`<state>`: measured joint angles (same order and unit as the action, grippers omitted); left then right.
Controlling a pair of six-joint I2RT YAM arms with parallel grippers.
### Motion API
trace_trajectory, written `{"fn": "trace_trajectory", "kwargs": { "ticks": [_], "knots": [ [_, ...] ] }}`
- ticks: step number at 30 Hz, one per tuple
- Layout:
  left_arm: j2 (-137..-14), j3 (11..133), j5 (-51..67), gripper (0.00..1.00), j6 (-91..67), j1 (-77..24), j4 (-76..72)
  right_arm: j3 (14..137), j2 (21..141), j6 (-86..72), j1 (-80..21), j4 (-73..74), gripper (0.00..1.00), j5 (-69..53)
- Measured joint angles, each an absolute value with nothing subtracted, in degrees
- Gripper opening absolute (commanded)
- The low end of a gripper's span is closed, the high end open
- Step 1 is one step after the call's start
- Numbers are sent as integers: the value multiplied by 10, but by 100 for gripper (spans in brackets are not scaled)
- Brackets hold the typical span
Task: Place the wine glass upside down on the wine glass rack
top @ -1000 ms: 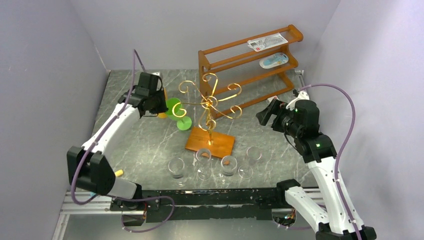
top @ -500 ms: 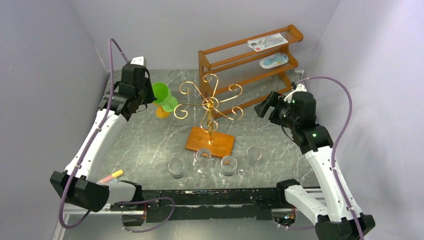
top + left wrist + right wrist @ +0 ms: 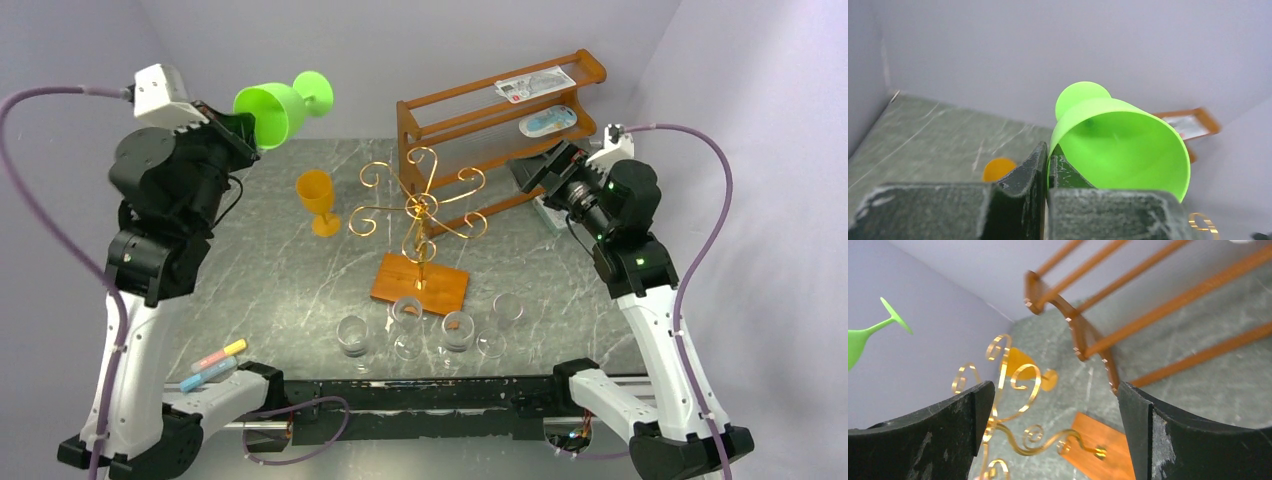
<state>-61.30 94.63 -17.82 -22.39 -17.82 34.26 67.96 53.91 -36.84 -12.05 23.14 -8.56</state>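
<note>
A green wine glass (image 3: 272, 108) is held high above the table's back left, lying roughly level with its foot pointing right. My left gripper (image 3: 243, 132) is shut on its rim, one finger inside the bowl and one outside; the left wrist view shows the bowl (image 3: 1120, 142) clamped at my left gripper (image 3: 1048, 167). An orange wine glass (image 3: 318, 200) stands upright on the table below. The gold wire rack (image 3: 420, 205) on its orange-brown base (image 3: 445, 290) stands mid-table, empty. My right gripper (image 3: 535, 172) is open and empty, right of the rack; its view (image 3: 1055, 395) looks onto the scroll arms (image 3: 1020, 385).
A brown three-tier wooden shelf (image 3: 500, 130) stands at the back right, close to my right gripper, with packets on its upper tiers. Several clear glasses (image 3: 430, 328) stand in a row near the front edge. Coloured markers (image 3: 215, 362) lie front left.
My left arm has lifted the green glass from near the table to high up at the back left, tipping it sideways. My right gripper has risen and moved back toward the shelf.
</note>
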Motion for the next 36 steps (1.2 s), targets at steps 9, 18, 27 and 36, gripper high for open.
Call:
{"fn": "trace_trajectory", "kwargs": {
  "ticks": [9,18,27,36],
  "knots": [
    [-595,907,-5,5,-300,-178,130,678,549,-469,-121,27,99,-197],
    [-703,843,157,5,-416,-199,-126,602,595,-613,-202,-206,94,-252],
    [-743,787,105,5,-411,-363,-263,604,590,-620,-357,-273,84,-101],
    [-728,711,66,5,-399,-405,-379,585,570,-667,-365,-318,78,52]
  ]
}}
